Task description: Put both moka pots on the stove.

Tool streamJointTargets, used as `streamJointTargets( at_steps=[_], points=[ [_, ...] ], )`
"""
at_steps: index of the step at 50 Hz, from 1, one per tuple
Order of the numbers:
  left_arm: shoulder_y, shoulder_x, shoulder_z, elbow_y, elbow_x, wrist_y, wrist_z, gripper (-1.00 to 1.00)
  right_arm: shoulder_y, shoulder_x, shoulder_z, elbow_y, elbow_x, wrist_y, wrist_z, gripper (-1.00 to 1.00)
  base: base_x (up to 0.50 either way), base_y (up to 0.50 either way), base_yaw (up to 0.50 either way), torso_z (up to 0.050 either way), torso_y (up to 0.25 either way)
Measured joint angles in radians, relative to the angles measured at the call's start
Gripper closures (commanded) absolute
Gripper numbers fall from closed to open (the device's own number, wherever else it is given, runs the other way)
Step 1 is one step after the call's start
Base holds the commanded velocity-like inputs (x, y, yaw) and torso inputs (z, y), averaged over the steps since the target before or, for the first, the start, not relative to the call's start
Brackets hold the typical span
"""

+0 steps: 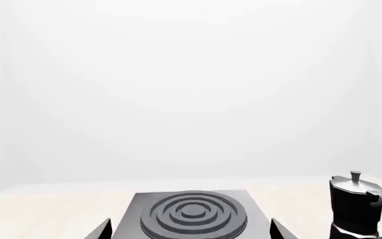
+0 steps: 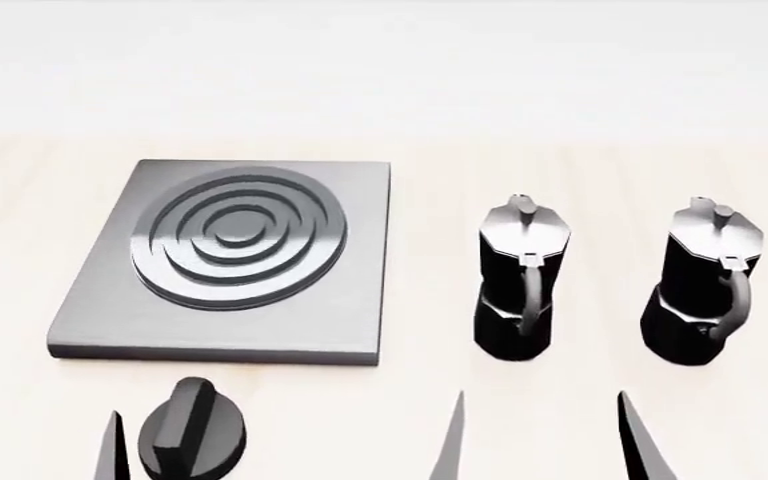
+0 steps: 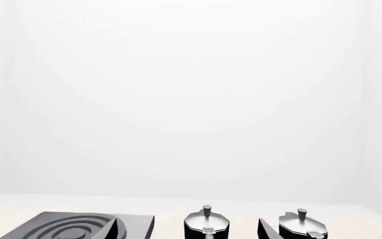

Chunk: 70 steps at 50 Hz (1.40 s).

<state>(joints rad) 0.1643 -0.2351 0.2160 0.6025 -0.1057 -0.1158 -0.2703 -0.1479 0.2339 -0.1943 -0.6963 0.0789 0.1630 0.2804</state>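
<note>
Risk: tall, narrow-waisted moka pots (image 2: 520,280) (image 2: 704,285) standing close, tipped by wide-spread, empty right gripper (image 2: 544,440) reaching stove-ward (image 2: 231,255); left gripper (image 1: 191,231) likewise wide.

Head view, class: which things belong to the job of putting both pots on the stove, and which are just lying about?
Belong to the job:
left moka pot
right moka pot
stove

Just lying about:
nothing
</note>
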Motion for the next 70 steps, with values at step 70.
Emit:
streamJointTargets(
  at_steps=[70],
  points=[
    [-0.016,-0.050,0.043,-0.005,-0.027,0.006,-0.058,-1.00,0.013,0.047,-0.033,0.016,0.033,-0.014,0.058,-1.00,0.04,0.03,0.00,0.000,0.000]
  ],
)
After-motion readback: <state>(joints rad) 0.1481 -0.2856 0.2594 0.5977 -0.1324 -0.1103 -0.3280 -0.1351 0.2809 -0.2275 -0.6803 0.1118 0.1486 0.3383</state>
